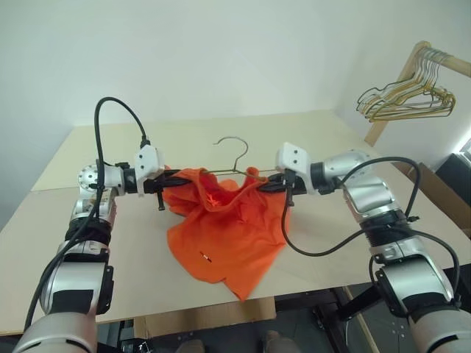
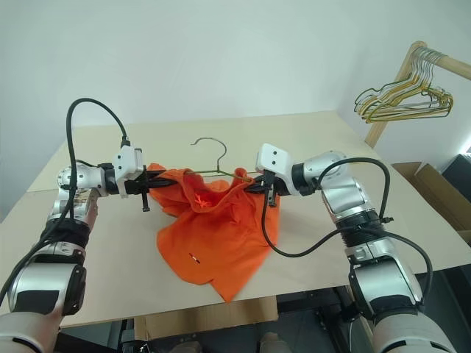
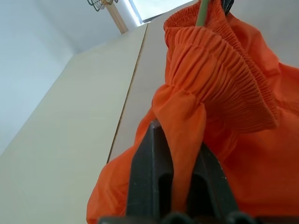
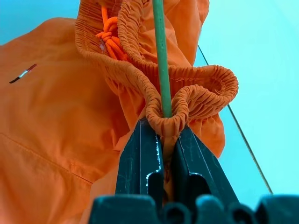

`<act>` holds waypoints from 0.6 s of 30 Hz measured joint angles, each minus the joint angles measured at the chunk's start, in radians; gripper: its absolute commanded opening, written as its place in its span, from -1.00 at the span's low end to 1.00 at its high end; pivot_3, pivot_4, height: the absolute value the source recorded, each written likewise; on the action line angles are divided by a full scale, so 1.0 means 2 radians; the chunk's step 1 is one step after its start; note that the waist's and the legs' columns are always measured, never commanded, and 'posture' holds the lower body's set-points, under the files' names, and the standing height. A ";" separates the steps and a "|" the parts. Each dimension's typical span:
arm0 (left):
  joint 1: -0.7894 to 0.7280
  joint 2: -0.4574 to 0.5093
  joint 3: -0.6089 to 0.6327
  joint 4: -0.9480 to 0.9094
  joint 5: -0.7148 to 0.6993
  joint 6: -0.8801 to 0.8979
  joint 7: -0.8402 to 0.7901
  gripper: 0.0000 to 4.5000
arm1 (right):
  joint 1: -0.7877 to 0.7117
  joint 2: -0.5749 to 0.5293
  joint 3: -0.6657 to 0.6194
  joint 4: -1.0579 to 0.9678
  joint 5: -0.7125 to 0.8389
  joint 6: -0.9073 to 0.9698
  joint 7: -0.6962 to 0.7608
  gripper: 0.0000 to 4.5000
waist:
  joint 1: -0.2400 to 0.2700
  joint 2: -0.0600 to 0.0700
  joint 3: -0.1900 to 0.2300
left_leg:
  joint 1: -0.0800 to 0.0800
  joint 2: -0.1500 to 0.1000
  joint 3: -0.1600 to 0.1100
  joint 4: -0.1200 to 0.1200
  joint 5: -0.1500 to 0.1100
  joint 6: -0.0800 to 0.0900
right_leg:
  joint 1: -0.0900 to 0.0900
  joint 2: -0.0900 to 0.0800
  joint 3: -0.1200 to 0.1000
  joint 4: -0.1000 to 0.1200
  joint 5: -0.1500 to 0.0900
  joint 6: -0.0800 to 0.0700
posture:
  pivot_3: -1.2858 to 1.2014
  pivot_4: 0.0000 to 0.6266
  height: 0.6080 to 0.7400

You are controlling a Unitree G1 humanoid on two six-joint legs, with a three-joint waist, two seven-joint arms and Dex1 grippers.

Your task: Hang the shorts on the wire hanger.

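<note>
The bright orange shorts (image 1: 221,235) hang over the table, stretched by the gathered waistband between my two grippers, their legs drooping onto the tabletop. My left gripper (image 1: 171,181) is shut on one end of the waistband (image 3: 219,79), with fabric pinched between its fingers (image 3: 149,158). At the other end my right gripper (image 1: 268,184) is shut on a fold of waistband. The thin green wire of the hanger (image 4: 161,60) runs into that same pinch. The hanger's hook (image 1: 235,144) rises behind the shorts, between the grippers. A small white mark (image 1: 205,257) shows near one hem.
The pale wooden table (image 1: 331,140) reaches well beyond the shorts at the back and sides. At the back right a wooden rack carries a bunch of pale gold and grey wire hangers (image 1: 408,99). A cardboard box (image 2: 434,187) stands off the table's right edge.
</note>
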 measured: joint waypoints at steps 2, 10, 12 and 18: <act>-0.001 0.000 0.001 0.004 -0.002 0.003 0.001 -0.78 | 0.001 0.000 0.000 -0.006 0.003 0.013 0.000 -0.99 | 0.000 0.000 0.000 | 0.000 0.000 0.000 0.000 0.000 0.000 | 0.000 0.000 0.000 0.000 0.000 0.000 | 0.03 -1.00 1.00; -0.024 0.026 0.016 0.068 0.000 0.000 0.030 0.32 | 0.013 -0.024 -0.004 -0.023 0.004 0.056 -0.007 -0.99 | -0.002 0.000 0.000 | 0.000 0.000 0.000 0.000 0.000 0.000 | 0.000 0.000 0.000 0.000 0.000 0.000 | 0.01 -1.00 1.00; -0.031 0.030 0.020 0.083 0.003 -0.003 0.041 0.61 | 0.016 -0.033 -0.008 -0.028 0.006 0.063 -0.008 -0.99 | -0.001 0.000 0.000 | 0.000 0.000 0.000 0.000 0.000 0.000 | 0.000 0.000 0.000 0.000 0.000 0.000 | 0.01 -1.00 1.00; -0.048 0.040 0.026 0.109 0.012 -0.016 0.068 1.00 | 0.028 -0.053 -0.021 -0.059 0.024 0.120 -0.013 -0.99 | -0.001 0.000 0.000 | 0.000 0.000 0.000 0.000 0.000 0.000 | 0.000 0.000 0.000 0.000 0.000 0.000 | -0.02 -1.00 1.00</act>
